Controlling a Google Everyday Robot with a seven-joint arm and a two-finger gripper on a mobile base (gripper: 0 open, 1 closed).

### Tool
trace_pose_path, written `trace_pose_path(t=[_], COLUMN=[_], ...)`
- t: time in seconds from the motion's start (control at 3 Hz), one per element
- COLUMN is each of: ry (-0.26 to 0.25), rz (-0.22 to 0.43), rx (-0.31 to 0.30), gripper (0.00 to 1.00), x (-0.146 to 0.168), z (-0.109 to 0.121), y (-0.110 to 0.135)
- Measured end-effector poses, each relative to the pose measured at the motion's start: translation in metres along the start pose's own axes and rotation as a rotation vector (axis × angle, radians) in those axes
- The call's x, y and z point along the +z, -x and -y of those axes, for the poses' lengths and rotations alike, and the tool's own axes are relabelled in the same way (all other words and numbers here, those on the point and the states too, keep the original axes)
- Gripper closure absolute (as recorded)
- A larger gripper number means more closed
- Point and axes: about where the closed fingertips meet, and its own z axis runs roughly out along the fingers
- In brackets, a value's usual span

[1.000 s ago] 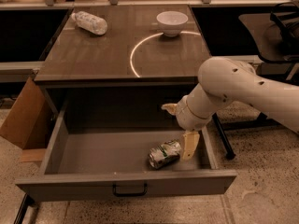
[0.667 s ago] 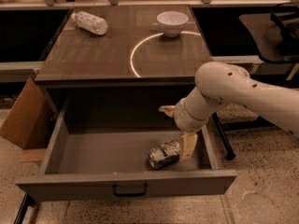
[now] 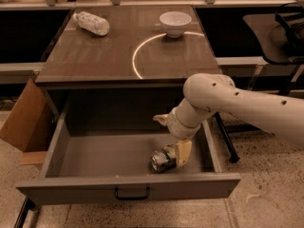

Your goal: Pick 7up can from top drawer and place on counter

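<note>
The white arm's two-finger gripper hangs inside the open, wide grey metal top drawer. Its cream jaws are spread wide, holding nothing. One touches the small dented green-and-white 7up can, which lies on its side near the drawer's front right. The glossy brown counter above bears a clear plastic bottle and a white bowl.

The counter is topped with glossy brown, marked by a pale circle line. A clear plastic bottle is laid on its side near the far left corner, and a white bowl is set on the circle's far edge. The 7up can is laid on its side on the top drawer floor; the gripper is found just beside it, seemingly touching.
</note>
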Motion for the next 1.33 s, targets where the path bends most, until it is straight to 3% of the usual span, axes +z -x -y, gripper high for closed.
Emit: trace_pose_path(t=[0.33,0.67,1.0,1.33], ry=[0.029,0.050,0.060,0.048], rz=[-0.012,-0.014,-0.004,0.055], rx=[-0.009,-0.008,0.005,0.040], gripper=[0.00,0.17,0.41,0.64], x=[0.019,0.033,0.039,0.033], z=[-0.004,-0.008,-0.012,-0.013], y=[0.002,0.003,0.001,-0.005])
